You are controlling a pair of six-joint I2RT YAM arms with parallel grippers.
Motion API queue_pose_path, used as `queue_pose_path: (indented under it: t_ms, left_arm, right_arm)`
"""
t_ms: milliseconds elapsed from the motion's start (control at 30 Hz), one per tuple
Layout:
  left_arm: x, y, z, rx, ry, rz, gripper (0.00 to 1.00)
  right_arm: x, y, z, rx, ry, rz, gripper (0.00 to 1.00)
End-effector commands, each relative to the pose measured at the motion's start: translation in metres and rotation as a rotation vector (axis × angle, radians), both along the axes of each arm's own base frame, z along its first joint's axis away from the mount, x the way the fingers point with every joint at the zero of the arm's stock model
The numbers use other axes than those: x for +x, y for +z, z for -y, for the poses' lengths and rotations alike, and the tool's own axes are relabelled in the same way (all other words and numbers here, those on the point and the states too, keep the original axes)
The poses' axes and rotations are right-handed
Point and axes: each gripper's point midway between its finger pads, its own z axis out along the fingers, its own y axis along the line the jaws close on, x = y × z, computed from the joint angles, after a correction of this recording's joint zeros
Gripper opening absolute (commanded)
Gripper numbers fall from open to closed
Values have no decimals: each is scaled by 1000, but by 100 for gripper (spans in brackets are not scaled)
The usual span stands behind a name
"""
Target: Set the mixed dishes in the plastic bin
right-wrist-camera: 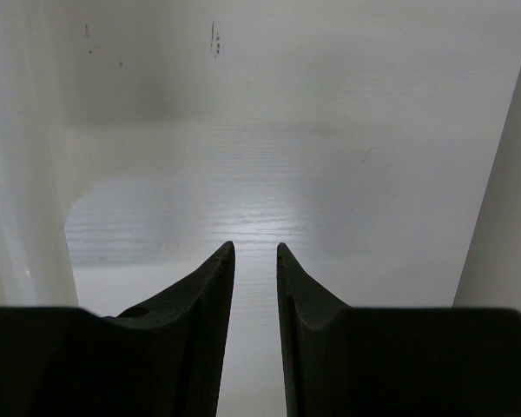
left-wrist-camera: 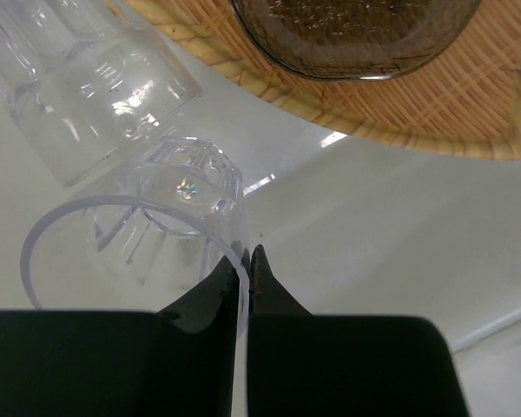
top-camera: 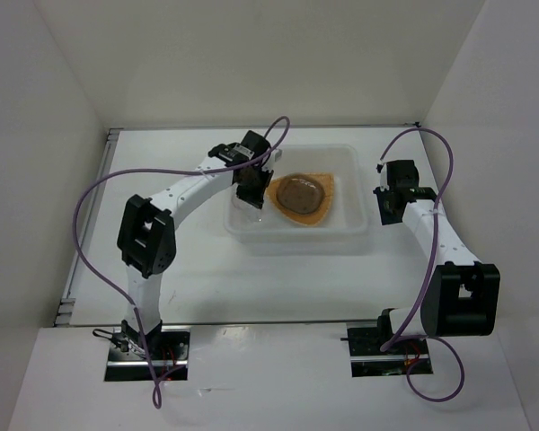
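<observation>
Left end effector (left-wrist-camera: 247, 254) down inside the bin (top-camera: 346, 235), at its left end. Shut tight on the thin rim of a glass cup (left-wrist-camera: 182, 191), with one finger inside the mouth and the other outside. Cup upright, open mouth toward the wrist camera, bottom pointing away. Hard to tell if touching the bin floor or lifted a little. Just behind it, a second glass cup (left-wrist-camera: 87, 78), also clear, also in the bin, right up against the bottom of the first one or nearly so. To the right of both cups, an orange plate (top-camera: 330, 199) lying flat on the bin floor, with thin woven-looking lines all over it. Both cups near the plate's edge. On top of the plate, in the middle, a round grey-brown saucer (top-camera: 299, 191). Right end effector (right-wrist-camera: 255, 250) outside the bin, just past its right side, low over the white table (right-wrist-camera: 269, 174). Fingers a little way apart, nothing between them, holding nothing. Bin in the middle of the table, between the two arms, far bigger than any dish in it.
</observation>
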Motion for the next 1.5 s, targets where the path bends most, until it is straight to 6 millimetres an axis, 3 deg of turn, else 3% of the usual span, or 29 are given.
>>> queue_pose_path:
  t_ms: [0,200,300,400,567,600,633,667,733,767,833,933,1067,1167,1333,1467]
  left_arm:
    - [9,-1,0,39,-9,35,0]
    - [11,-18,2,77,-9,13,0]
    - [11,-30,3,106,-10,3,7]
    - [10,-26,7,100,-18,12,29]
    - [6,-18,5,136,-18,3,54]
    - [9,-13,2,149,-10,16,70]
    - [6,-6,3,168,1,19,78]
    - [19,20,7,146,17,86,83]
    - [33,59,3,137,88,176,94]
    - [43,92,7,85,122,253,97]
    - [56,110,-5,67,199,291,100]
    - [73,91,-34,93,288,231,100]
    - [70,32,-40,134,294,68,100]
    - [70,4,-41,140,297,-13,100]
    - [76,-13,-36,123,315,-61,100]
    - [79,-8,-27,84,309,-68,100]
  right_arm:
    - [4,5,0,-13,-2,36,32]
    - [4,5,0,-13,-2,36,32]
    - [4,5,0,-13,-2,36,32]
    - [4,5,0,-13,-2,36,32]
    - [4,5,0,-13,-2,36,32]
    - [4,5,0,-13,-2,36,32]
    - [4,5,0,-13,-2,36,32]
    - [4,5,0,-13,-2,36,32]
    - [4,5,0,-13,-2,36,32]
    - [4,5,0,-13,-2,36,32]
    - [5,5,-3,-13,7,36,32]
    - [5,5,-3,-13,7,36,32]
    - [6,4,-10,6,30,36,32]
    - [6,4,-10,6,30,36,32]
    - [4,3,-10,6,30,27,32]
    - [4,3,-10,6,30,27,32]
